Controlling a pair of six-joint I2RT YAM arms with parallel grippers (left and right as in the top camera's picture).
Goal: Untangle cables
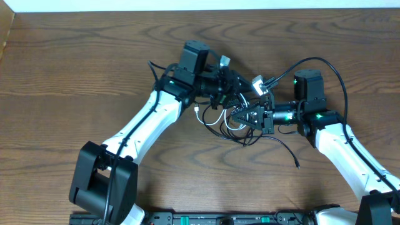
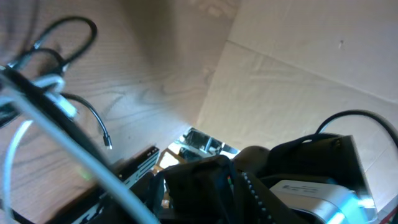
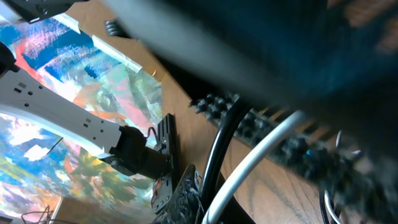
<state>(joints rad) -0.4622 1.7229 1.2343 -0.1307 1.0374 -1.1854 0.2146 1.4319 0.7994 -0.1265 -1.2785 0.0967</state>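
The cables are a tangle of thin black cords and one white cord at the table's middle. A black tail trails to the front right. My left gripper is over the tangle's far side, with cords draped around it; its jaws are hidden. In the left wrist view, a white cord and black cords cross close to the camera. My right gripper is in the tangle's right side. In the right wrist view its textured finger presses on a black cord, and the white cord runs beside it.
The left arm's silver camera sits by the left wrist and the right arm's grey camera sits between the arms. The thick black wire of the right arm loops above the right wrist. Bare wood table lies all around.
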